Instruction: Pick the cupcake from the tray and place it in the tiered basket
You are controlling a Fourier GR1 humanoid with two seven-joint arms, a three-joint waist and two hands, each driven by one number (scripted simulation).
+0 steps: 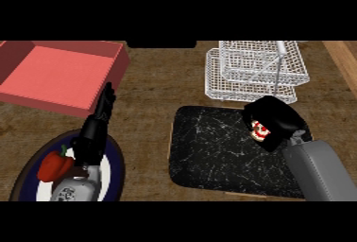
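The right hand (pixel 275 118) hung over the far right corner of the black marbled tray (pixel 209 146), its fingers curled round the cupcake (pixel 259 131); only a patch of red and white showed between the dark fingers, and the rest of the cake was hidden. I could not tell whether the cupcake rested on the tray or sat clear of it. Just beyond that hand stood the white wire tiered basket (pixel 258 71), its 2 tiers set one above the other and slightly offset; the hand's back lay close to the near edge of the lower tier, and nothing could be seen inside either tier.

Over on the left, the left hand (pixel 97 127) was held out flat with fingers straight and nothing in it; it pointed away toward a red box (pixel 55 75) at the far left of the wooden counter (pixel 153 94). Under its wrist lay a dark-rimmed plate (pixel 115 165); 1 red pepper (pixel 55 165) sat on the plate, just left of the forearm.
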